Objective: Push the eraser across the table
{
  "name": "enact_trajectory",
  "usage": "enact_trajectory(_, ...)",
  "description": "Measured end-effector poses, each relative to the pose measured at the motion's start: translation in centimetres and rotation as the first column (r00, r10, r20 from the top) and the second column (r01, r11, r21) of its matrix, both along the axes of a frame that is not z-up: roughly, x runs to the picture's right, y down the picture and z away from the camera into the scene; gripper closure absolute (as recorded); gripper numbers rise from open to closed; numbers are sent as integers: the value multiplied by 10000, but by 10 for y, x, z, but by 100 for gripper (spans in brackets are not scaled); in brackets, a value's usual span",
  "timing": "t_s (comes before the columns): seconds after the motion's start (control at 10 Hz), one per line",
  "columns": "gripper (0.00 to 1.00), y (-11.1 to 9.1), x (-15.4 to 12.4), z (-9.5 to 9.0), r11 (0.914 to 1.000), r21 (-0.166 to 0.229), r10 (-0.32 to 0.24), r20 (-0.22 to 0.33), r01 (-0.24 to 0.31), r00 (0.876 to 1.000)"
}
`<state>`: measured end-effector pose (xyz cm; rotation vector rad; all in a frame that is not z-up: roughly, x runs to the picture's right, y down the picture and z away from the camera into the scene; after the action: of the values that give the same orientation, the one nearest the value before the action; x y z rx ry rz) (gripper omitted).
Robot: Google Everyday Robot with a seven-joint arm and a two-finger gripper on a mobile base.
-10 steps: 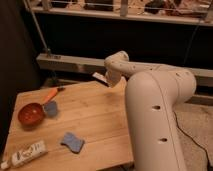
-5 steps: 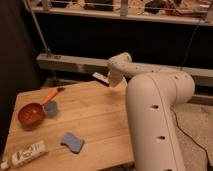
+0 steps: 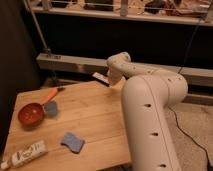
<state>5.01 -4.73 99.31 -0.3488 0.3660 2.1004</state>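
The eraser (image 3: 98, 77), a small flat whitish block with a dark edge, sits at the far edge of the light wooden table (image 3: 95, 117). My gripper (image 3: 108, 80) is at the end of the white arm, right beside the eraser on its right. The wrist hides most of it, and I cannot tell whether it touches the eraser.
A red bowl (image 3: 31, 113) sits at the left with a small grey-blue piece (image 3: 50, 108) against it. An orange-handled tool (image 3: 50, 93) lies behind them. A blue wavy sponge (image 3: 73, 142) and a white labelled tube (image 3: 25, 154) lie near the front. My big arm link (image 3: 150, 125) covers the table's right side.
The big arm link has shifted slightly. The eraser and the arm's end stay at the table's far edge.
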Motion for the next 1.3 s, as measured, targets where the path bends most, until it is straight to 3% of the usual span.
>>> enact_trajectory(1.3, 100, 1, -5, 34, 9999, -126, -13, 62, 14, 10000)
